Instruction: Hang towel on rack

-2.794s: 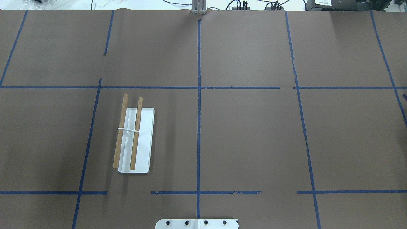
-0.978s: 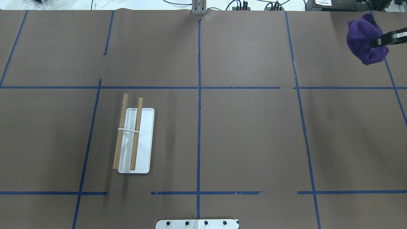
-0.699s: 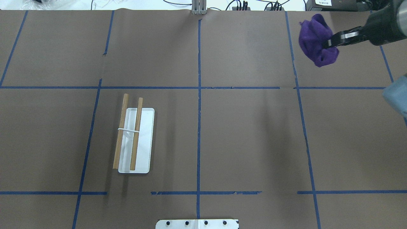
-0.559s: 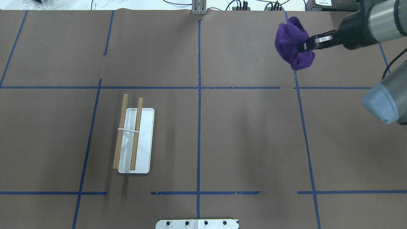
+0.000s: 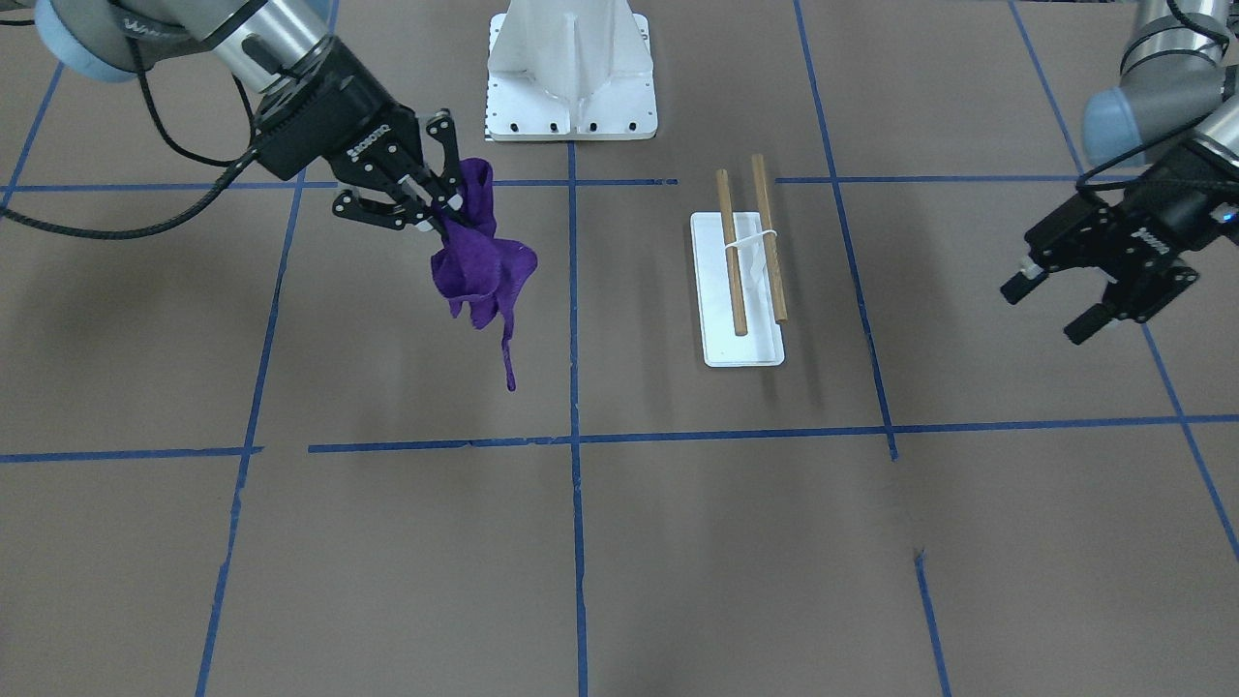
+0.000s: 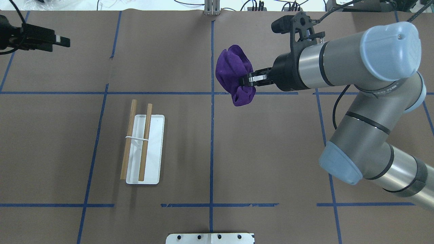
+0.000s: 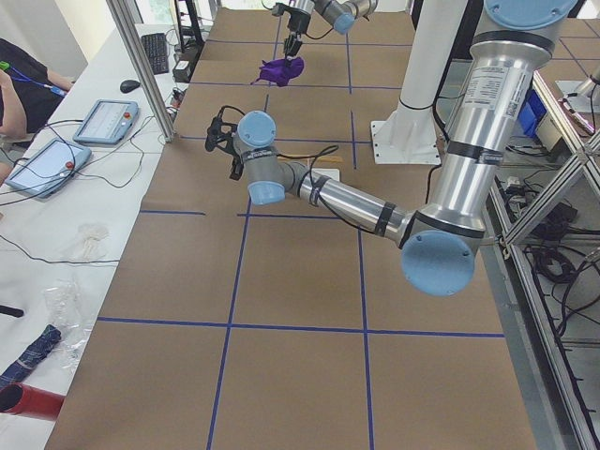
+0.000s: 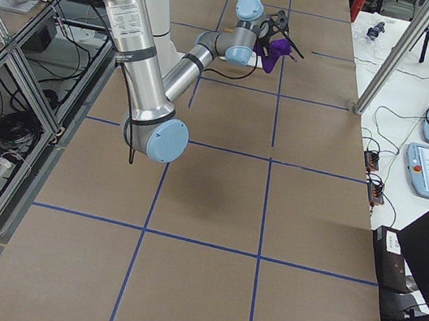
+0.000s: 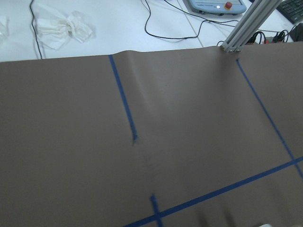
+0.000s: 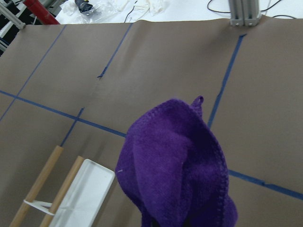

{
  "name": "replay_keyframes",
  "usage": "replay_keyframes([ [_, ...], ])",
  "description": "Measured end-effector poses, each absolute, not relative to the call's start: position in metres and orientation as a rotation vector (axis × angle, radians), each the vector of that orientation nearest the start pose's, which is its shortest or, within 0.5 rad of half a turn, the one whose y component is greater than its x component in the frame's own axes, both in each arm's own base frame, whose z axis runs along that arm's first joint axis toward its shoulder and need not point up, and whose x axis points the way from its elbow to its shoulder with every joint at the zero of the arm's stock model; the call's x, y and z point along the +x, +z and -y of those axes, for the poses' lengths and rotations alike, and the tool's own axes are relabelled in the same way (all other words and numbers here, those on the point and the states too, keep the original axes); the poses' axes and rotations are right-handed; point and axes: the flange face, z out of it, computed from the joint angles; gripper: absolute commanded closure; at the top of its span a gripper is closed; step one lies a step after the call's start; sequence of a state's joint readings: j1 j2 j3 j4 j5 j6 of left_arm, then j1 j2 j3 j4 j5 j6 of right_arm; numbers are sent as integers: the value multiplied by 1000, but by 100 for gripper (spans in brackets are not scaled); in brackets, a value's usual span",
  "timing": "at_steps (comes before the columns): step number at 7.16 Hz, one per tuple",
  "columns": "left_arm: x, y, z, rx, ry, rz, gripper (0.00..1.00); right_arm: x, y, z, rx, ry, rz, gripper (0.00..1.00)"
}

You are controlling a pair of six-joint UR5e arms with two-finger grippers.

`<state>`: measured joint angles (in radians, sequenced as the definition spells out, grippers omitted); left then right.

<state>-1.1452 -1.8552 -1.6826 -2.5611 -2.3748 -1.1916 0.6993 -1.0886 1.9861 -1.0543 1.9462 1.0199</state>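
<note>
Beyond the rack (image 6: 154,152), off to its right, my right gripper (image 6: 243,80) pinches the purple towel (image 6: 230,67) (bunched, one corner dangling).

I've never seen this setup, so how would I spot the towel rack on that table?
On the brown paper-covered table gridded with blue tape lines, look on the robot's left half. The rack is a small white rectangular base plate carrying two parallel brown wooden dowels; the large white bolted pedestal has none.
</note>
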Motion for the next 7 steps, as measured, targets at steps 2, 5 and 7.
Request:
replay_keyframes([
  [2, 260, 251, 526, 209, -107, -1537, 4, -366, 129, 416, 569, -159, 1348, 100],
  [5, 317, 184, 498, 64, -86, -1633, 12, -373, 120, 405, 575, -184, 1382, 100],
  [7, 331, 167, 491, 54, -63, -1655, 18, -376, 118, 400, 578, -194, 1397, 100],
])
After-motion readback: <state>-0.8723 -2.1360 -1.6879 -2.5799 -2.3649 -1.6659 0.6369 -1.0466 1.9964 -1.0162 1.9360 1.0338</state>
